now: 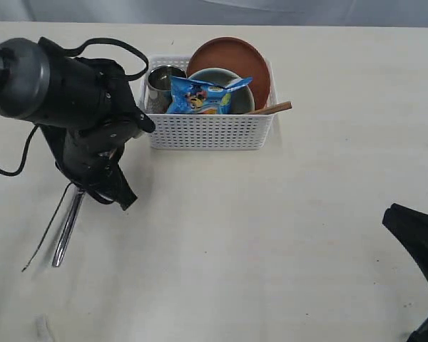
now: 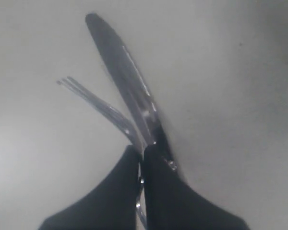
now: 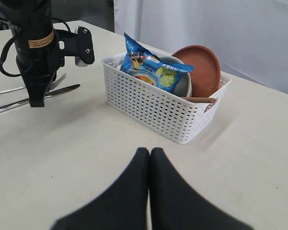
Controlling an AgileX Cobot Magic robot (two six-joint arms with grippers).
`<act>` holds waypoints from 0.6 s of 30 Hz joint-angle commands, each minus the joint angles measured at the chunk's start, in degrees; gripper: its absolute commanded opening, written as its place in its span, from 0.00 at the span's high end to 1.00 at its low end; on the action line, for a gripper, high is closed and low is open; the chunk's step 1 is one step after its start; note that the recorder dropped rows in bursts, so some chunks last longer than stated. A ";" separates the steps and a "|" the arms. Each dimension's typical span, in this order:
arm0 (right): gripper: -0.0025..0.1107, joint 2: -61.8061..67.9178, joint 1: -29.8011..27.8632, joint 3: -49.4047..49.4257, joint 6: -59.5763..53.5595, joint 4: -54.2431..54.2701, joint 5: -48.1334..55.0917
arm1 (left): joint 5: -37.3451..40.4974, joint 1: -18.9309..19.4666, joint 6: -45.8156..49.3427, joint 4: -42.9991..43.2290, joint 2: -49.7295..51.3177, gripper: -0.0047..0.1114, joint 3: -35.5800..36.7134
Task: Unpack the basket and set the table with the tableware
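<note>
Steel fork [image 2: 102, 106] sits pinched between the tips of the closed left pincer [image 2: 140, 147], with the knife [image 2: 119, 62] touching alongside on the tabletop [image 2: 230, 96]. Right pincer [image 3: 150, 152] is closed and empty; the basket [image 3: 149, 108] lies beyond it, apart.

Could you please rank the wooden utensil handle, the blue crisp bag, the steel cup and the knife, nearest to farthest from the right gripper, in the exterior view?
1. wooden utensil handle, poking over the right end of the basket
2. blue crisp bag, mid-basket
3. steel cup, basket's left end
4. knife, on the table, far left
</note>
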 commanded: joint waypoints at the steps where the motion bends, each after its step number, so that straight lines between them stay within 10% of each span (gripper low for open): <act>1: 0.97 -0.28 0.25 0.17 -0.13 -0.21 -0.07 | 0.03 -1.97 -2.74 -0.50 -0.17 0.96 0.13; 18: 0.97 -0.28 0.25 0.17 -0.13 -0.21 -0.07 | -2.06 -2.14 -3.64 -4.46 4.52 0.96 -4.26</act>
